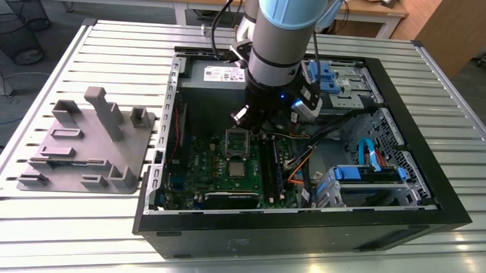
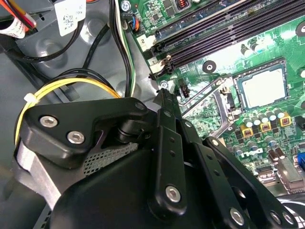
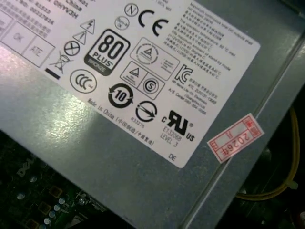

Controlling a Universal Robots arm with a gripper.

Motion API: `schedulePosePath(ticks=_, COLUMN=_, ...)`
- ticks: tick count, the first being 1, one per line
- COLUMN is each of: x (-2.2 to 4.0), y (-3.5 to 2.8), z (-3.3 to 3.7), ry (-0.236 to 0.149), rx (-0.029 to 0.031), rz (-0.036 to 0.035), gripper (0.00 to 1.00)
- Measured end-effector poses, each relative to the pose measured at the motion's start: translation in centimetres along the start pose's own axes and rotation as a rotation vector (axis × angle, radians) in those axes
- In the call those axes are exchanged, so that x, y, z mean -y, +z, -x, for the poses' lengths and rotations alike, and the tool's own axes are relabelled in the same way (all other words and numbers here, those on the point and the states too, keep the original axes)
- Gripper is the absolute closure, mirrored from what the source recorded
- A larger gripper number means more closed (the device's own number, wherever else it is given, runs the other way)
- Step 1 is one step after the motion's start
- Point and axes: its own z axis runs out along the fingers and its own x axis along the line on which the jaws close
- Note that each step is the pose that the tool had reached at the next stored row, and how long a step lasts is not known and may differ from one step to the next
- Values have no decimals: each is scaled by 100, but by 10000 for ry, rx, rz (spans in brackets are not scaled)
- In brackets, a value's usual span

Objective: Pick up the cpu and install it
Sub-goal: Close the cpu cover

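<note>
The cpu is a small silver-grey square lying flat in its socket on the green motherboard inside the open computer case. In the second wrist view the cpu sits level in the socket, with the hollow metal socket frame swung up beside it. In the exterior view that frame stands open just behind the chip. My gripper hangs over the case between the power supply and the socket, clear of the cpu. Its black linkage points toward the board, with nothing seen in it.
The grey power-supply box with its white label lies at the back of the case. Memory slots, yellow and black cables and blue drive cages crowd the case. A grey plastic tray stands on the exterior view's left.
</note>
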Motion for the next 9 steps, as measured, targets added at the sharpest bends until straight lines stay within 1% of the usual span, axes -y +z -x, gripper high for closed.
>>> schedulePosePath(ticks=3, x=-1, y=-5, z=1, ry=-19, rx=-5, rz=-1, gripper=89)
schedulePosePath(ticks=6, x=-2, y=-21, z=1, ry=-115, rx=-10, rz=4, gripper=89)
schedulePosePath(ticks=9, x=-3, y=-22, z=1, ry=-177, rx=-13, rz=8, gripper=89)
